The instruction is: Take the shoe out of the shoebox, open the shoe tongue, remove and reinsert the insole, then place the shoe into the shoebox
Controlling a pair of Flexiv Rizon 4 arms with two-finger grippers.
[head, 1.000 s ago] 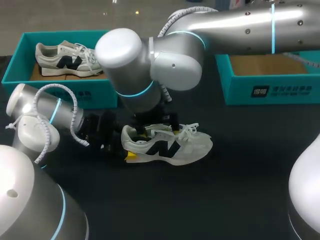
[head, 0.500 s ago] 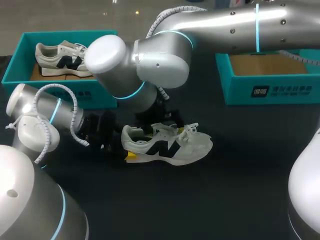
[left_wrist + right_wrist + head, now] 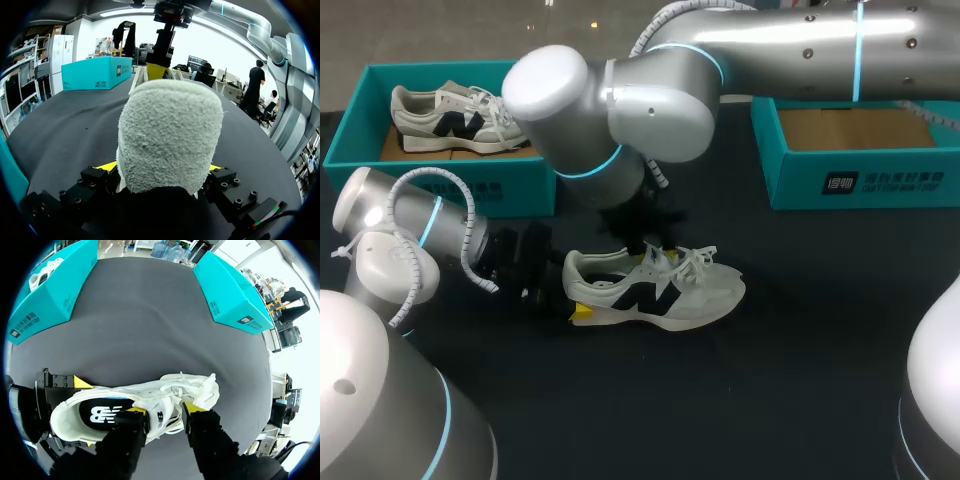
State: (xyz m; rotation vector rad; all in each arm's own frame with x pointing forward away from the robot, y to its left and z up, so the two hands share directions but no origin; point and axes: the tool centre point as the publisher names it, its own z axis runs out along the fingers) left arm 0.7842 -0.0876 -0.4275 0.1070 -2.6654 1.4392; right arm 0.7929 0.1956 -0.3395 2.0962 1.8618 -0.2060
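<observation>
Within the last second the right arm swings a little to the side and comes back. Its right claw [image 3: 164, 412] leaves the heel opening of the shoe [image 3: 660, 292], rises a little, and now stands further forward, over the tongue [image 3: 166, 399] and the laces [image 3: 692, 262]. This claw looks released: its two yellow tips stand well apart, one at the back edge of the tongue and one on the toe side of the laces, and they do not pinch anything yet.

The shoe itself has not moved. It lies on its sole on the dark table [image 3: 800, 380], outside both boxes, and the left claw [image 3: 161, 172] stays clenched on its heel from both sides. I judge that the step in hand is opening the tongue. The dark insole [image 3: 100, 416] is still inside the shoe.

Behind, the left box [image 3: 450, 190] holds a second shoe [image 3: 445, 115]. The right box [image 3: 860, 180] is empty, and it is well apart from the shoe.

The laces cross over the tongue, so they can resist when the tongue is pulled. The left claw is close by at the heel, so there is little room around the opening.
</observation>
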